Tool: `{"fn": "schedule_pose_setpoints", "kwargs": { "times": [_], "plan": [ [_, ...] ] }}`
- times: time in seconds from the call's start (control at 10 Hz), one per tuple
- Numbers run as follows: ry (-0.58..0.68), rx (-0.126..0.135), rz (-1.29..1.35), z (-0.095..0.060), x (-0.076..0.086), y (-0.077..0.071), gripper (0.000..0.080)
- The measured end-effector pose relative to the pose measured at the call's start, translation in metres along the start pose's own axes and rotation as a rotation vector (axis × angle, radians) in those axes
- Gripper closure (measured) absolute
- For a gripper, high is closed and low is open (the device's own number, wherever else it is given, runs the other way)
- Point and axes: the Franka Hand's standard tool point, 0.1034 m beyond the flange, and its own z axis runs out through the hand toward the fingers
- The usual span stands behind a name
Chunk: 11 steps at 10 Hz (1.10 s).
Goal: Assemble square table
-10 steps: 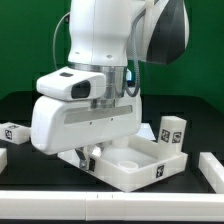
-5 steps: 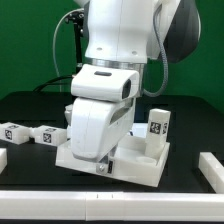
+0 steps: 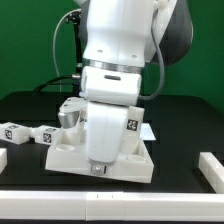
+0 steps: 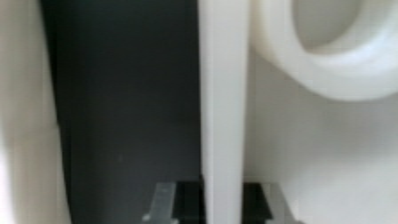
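Note:
The square table's top (image 3: 135, 160) lies flat on the black table, white, with a raised rim. My gripper (image 3: 97, 169) reaches down at its near edge and is shut on the rim. In the wrist view the rim wall (image 4: 222, 100) runs as a thin white strip between my two dark fingers (image 4: 178, 205), my gripper (image 4: 221, 206) closed on it, with a round corner hole (image 4: 338, 40) beside it. One tagged leg (image 3: 133, 125) stands upright at the top's far side, partly hidden by the arm. Two more legs (image 3: 45, 135) lie at the exterior view's left.
A tagged leg (image 3: 14, 131) lies farthest to the exterior view's left, another (image 3: 68, 112) stands behind the top. A white rail (image 3: 110, 195) runs along the table's front edge, with a white block (image 3: 212, 168) at the exterior view's right.
The arm has turned, dragging and turning the table top with it. The upright tagged leg moved along with the top.

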Motion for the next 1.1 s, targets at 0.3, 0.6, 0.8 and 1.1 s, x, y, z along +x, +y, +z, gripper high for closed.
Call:
{"fn": "schedule_pose_setpoints", "kwargs": {
  "times": [0.3, 0.6, 0.8, 1.1],
  "plan": [
    [-0.003, -0.018, -0.164, 0.0, 0.019, 0.019, 0.0755],
    [-0.005, -0.013, -0.148, 0.001, 0.017, 0.018, 0.0755],
    [0.007, 0.019, -0.022, -0.008, 0.041, 0.031, 0.0755],
    [0.028, -0.001, 0.021, -0.013, 0.065, 0.047, 0.0755]
  ]
}}
